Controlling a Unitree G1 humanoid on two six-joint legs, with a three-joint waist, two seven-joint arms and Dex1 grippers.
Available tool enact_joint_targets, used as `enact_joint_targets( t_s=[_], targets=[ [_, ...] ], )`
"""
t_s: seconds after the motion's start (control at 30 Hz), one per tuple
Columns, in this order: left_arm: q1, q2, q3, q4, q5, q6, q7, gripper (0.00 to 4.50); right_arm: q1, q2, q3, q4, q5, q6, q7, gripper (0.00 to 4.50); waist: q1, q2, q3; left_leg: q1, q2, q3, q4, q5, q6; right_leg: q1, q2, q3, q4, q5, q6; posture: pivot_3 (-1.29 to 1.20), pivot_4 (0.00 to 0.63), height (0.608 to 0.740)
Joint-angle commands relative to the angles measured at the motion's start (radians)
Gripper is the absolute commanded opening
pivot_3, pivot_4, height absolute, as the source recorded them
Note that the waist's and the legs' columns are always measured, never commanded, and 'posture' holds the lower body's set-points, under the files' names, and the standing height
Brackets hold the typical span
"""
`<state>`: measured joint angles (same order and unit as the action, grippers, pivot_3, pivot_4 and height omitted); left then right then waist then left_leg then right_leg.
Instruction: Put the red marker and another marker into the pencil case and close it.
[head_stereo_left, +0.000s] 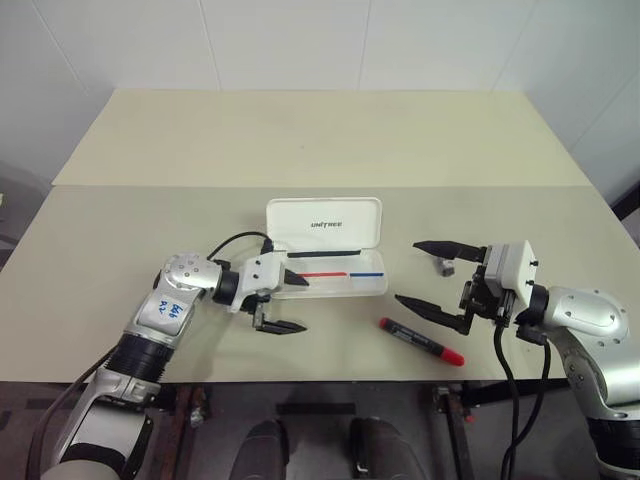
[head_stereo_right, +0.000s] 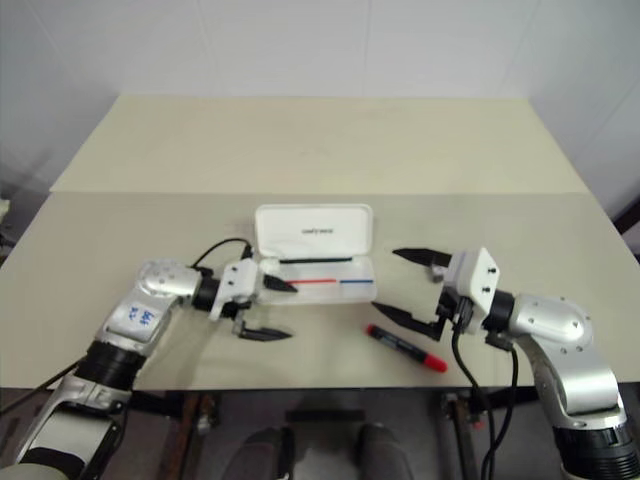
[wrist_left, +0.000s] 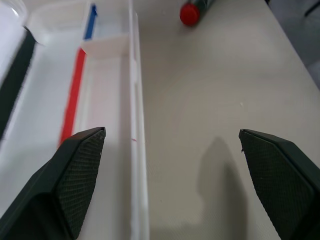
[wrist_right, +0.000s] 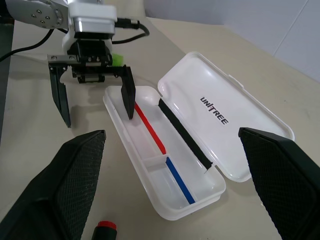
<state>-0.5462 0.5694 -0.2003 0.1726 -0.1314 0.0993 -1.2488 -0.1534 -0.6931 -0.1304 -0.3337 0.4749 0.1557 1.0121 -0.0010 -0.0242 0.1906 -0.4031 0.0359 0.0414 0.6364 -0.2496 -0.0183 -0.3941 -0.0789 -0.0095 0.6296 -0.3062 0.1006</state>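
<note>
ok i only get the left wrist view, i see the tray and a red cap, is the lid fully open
observer: yes, the pencil case lid lies folded back behind its tray.
operator: where's the rest of that red one
observer: the red marker lies flat on the table, in front of the case's right end, cap pointing away from the case.
operator: is the right arm on it
observer: no, the right gripper is open beside the case's right end, clear of the marker.
operator: and the green marker
observer: a bit of light green, likely the green marker, shows behind the left gripper; I can't tell more.
</note>
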Motion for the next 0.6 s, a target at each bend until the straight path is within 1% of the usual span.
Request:
enact_joint_targets(
  t_s=[0.03,0.2,0.3,0.43,0.53,0.6],
  targets=[
    [0.008,0.001,0.059,-0.064,-0.09,-0.026,-0.019,4.49,-0.017,0.003,-0.01,0.005,0.019,-0.01,0.005,4.5,0.0,0.0,0.0,0.0,0.0,0.0,0.0,0.0,0.0,0.0,0.0,0.0,0.0,0.0,0.0,0.0,0.15,0.74],
    [0.024,0.001,0.107,-0.114,-0.181,0.005,-0.027,4.49,-0.016,0.002,-0.019,0.017,0.026,0.002,-0.001,4.5,0.0,0.0,0.0,0.0,0.0,-0.001,0.0,0.0,0.0,0.0,0.0,0.0,0.0,0.0,0.0,0.0,0.15,0.74],
    [0.053,0.009,0.177,-0.167,-0.296,0.063,-0.041,4.49,0.022,-0.009,-0.047,-0.01,0.047,0.064,-0.038,4.5,-0.001,0.0,0.0,0.0,0.001,-0.001,0.0,0.0,0.0,0.0,0.0,0.0,0.0,0.0,0.0,0.0,0.15,0.74],
    [0.087,0.025,0.252,-0.221,-0.416,0.109,-0.071,4.49,0.135,-0.029,-0.088,-0.086,0.077,0.127,-0.058,4.5,0.001,0.0,0.0,0.0,0.005,-0.002,0.0,0.0,0.0,0.0,0.0,0.0,0.0,0.0,0.0,0.0,0.15,0.74],
    [0.128,0.082,0.284,-0.239,-0.44,0.122,-0.116,4.49,0.248,-0.021,-0.107,-0.136,0.081,0.143,-0.07,4.5,0.001,0.0,0.0,0.0,0.005,-0.001,-0.001,0.0,0.0,0.0,0.0,0.0,-0.001,0.0,0.0,0.0,0.15,0.74],
    [0.15,0.107,0.291,-0.248,-0.45,0.124,-0.137,4.49,0.288,-0.017,-0.116,-0.145,0.083,0.142,-0.072,4.5,0.001,0.0,0.0,0.001,0.005,-0.001,-0.001,0.0,0.0,0.001,0.0,0.0,-0.001,0.0,-0.001,0.0,0.15,0.74]
  ],
)
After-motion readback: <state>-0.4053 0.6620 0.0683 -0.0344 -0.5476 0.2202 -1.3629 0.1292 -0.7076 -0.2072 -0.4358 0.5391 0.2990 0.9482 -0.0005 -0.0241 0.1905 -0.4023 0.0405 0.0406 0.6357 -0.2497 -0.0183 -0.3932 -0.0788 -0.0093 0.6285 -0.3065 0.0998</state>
